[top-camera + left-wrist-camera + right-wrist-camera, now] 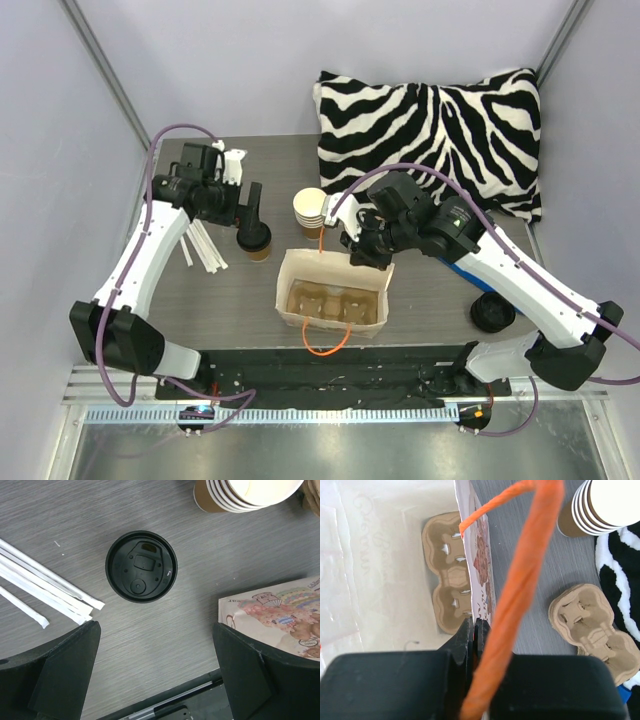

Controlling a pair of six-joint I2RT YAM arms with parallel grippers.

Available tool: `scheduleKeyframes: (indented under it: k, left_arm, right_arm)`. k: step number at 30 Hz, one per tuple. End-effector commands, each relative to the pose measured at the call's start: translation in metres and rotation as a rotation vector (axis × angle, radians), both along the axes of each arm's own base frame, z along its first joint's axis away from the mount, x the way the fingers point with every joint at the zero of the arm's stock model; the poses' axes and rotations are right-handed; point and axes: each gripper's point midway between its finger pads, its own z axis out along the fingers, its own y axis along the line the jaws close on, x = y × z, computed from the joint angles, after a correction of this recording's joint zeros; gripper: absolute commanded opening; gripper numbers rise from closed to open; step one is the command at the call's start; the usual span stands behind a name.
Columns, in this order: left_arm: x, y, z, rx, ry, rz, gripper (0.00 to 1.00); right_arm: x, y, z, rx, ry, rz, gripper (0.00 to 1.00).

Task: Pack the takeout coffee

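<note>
Right now the takeout coffee (254, 240) (141, 566) stands upright on the grey desk (235, 295), its black lid on, left of the paper bag (285, 290) and outside it. The left pincer (248, 207) (155, 627) hangs above the cup with its two fingers spread wide and nothing between them. In the left wrist view the lid lies ahead of the fingertips rather than in the gap. White wrapped straws (200, 245) (40, 580) lie just beside the cup on its left, and a stack of lidless cups (310, 210) (250, 495) stands near it on the far right side. The bag stands open at the middle of the desk, and a brown pulp cup carrier (330, 300) (447, 575) lies flat on its bottom. The right pincer (362, 255) (472, 630) is pressed together on the bag's upper edge at the far right corner, pinching the printed wall (481, 555). One orange handle (520, 595) runs up past the fingers, and the other loops out over the near side (325, 345). A second carrier (590, 620) lies on the desk outside the bag, close to the zebra-striped pillow (440, 130). A small pile of black lids (492, 312) sits well apart, toward the right edge.
</note>
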Motion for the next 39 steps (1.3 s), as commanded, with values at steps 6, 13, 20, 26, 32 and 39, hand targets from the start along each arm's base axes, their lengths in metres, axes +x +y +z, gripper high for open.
scheduleKeyframes:
  k: [6,13,20,26,32,39]
  left_arm:
    - [0.017,0.0,0.008,0.091,-0.042,-0.075,1.0]
    - [0.025,-0.009,-0.011,0.159,-0.009,-0.106,0.9]
    - [0.026,-0.018,-0.032,0.185,0.042,-0.126,0.88]
    - [0.034,-0.025,-0.051,0.195,0.056,-0.139,0.9]
    - [0.042,-0.025,-0.061,0.212,0.058,-0.134,0.92]
    - [0.04,-0.023,-0.073,0.226,0.077,-0.14,0.93]
  right_arm:
    - [0.004,0.012,0.019,0.078,-0.04,0.021,0.01]
    - [0.005,0.011,0.017,0.068,-0.047,0.022,0.01]
    - [0.005,0.011,0.016,0.063,-0.049,0.025,0.01]
    - [0.005,0.01,0.013,0.057,-0.047,0.027,0.01]
    - [0.005,0.01,0.01,0.051,-0.043,0.029,0.01]
    - [0.005,0.01,0.009,0.05,-0.044,0.034,0.01]
